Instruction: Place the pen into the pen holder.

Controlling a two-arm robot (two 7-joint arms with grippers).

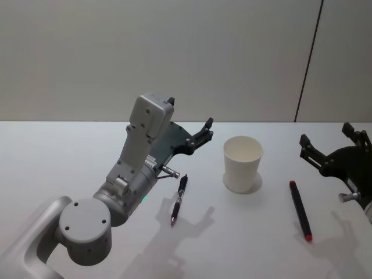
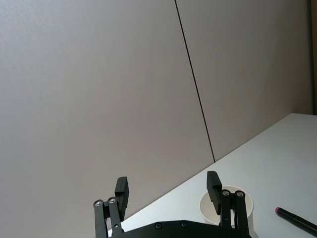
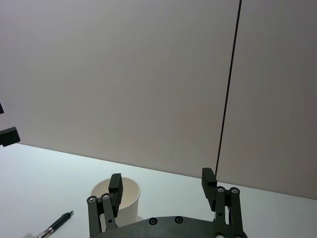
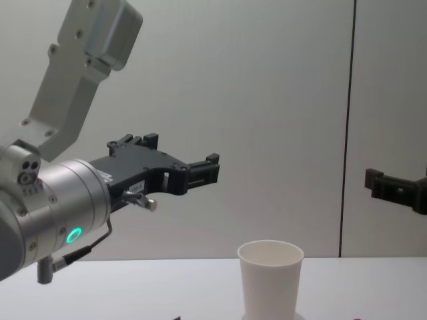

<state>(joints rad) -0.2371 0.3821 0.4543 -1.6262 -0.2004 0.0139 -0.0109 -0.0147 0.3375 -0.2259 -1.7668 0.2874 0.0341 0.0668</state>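
Note:
The pen holder [image 1: 243, 164] is a white paper cup standing upright at the table's middle; it also shows in the chest view [image 4: 270, 277]. A black pen [image 1: 179, 199] lies flat to its left. A dark pen with red ends [image 1: 300, 210] lies to its right. My left gripper [image 1: 189, 111] hovers open and empty above the table, left of the cup and over the black pen; its own view shows the spread fingers [image 2: 214, 184]. My right gripper [image 1: 325, 135] hangs open and empty at the right, beyond the red-ended pen, facing the cup [image 3: 130, 198].
The white table [image 1: 70, 157] ends at a plain grey wall with a dark vertical seam [image 1: 308, 58]. My left arm's large elbow joint [image 1: 84, 229] sits low over the front left of the table.

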